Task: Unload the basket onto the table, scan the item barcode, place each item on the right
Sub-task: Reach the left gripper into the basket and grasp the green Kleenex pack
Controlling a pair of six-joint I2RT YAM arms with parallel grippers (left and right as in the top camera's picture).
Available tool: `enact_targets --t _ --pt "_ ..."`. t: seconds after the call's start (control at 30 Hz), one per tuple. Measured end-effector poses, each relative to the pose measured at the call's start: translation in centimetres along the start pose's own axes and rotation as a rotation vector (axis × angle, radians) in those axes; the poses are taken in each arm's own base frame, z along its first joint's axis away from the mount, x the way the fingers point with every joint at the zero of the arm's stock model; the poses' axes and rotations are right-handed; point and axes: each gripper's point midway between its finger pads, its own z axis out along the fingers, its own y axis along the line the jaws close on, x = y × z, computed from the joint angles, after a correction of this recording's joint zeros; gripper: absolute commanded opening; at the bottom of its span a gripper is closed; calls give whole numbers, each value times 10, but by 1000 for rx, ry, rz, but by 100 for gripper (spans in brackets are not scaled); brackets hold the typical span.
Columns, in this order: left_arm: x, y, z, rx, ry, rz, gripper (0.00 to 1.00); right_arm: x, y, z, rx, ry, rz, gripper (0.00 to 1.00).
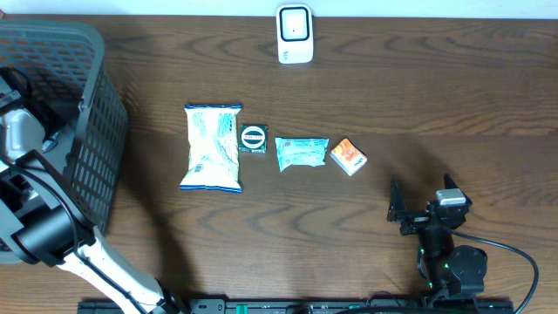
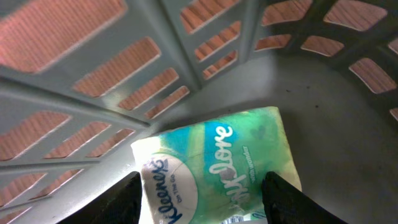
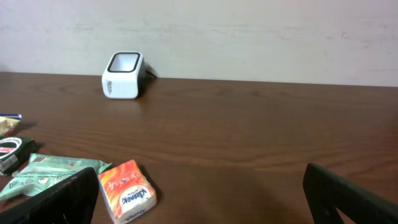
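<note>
In the left wrist view a green and white Kleenex tissue pack [image 2: 217, 155] lies on the grey floor of the basket [image 2: 323, 112]. My left gripper [image 2: 202, 180] hangs over it inside the basket, open, with a finger on each side of the pack's near end and no grip on it. The white barcode scanner [image 1: 295, 35] stands at the table's far edge, and the right wrist view shows it as well [image 3: 122, 75]. My right gripper [image 1: 423, 196] rests near the front right, wide open and empty [image 3: 199, 177].
A row of items lies mid-table: a white and blue bag [image 1: 212, 146], a small dark box [image 1: 253, 139], a green pack [image 1: 302, 153] and an orange Kleenex pack [image 1: 348, 157]. The grey basket [image 1: 87, 131] fills the left side, with my left arm reaching into it.
</note>
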Motion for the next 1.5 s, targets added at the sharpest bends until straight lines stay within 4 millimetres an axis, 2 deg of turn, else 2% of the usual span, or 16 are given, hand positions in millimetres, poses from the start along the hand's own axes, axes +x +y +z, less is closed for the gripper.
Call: enact_targets --t 0.17,0.23,0.27,0.47,0.53,0.7,0.9,1.0,1.17,1.23,1.3,1.37,1.4,1.43,1.47,1.5 --pt "1 -1 0 8 5 18 60 0 0 0 0 0 0 99" --pt "3 -1 0 8 13 20 56 0 0 0 0 0 0 99" --pt "5 -1 1 8 22 21 52 0 0 0 0 0 0 99" --pt "16 -2 3 10 66 33 14 0 0 0 0 0 0 99" --pt "18 -1 3 5 78 39 9 0 0 0 0 0 0 99" --pt "20 0 2 1 87 46 7 0 0 0 0 0 0 99" --pt "23 3 -12 3 107 49 7 0 0 0 0 0 0 99" --pt "16 5 -35 11 83 39 7 0 0 0 0 0 0 99" --pt "-24 14 -119 43 -84 -36 7 0 0 0 0 0 0 99" --pt "-38 17 -150 58 -154 -61 8 0 0 0 0 0 0 99" --pt "-46 19 -168 67 -198 -70 7 0 0 0 0 0 0 99" --pt "-47 19 -172 69 -203 -44 8 0 0 0 0 0 0 99" --pt "-44 18 -167 70 -188 -14 14 0 0 0 0 0 0 99" --pt "-40 15 -161 75 -168 16 32 0 0 0 0 0 0 99" --pt "-35 12 -152 82 -143 50 54 0 0 0 0 0 0 99" --pt "-30 8 -142 94 -115 87 62 0 0 0 0 0 0 99"
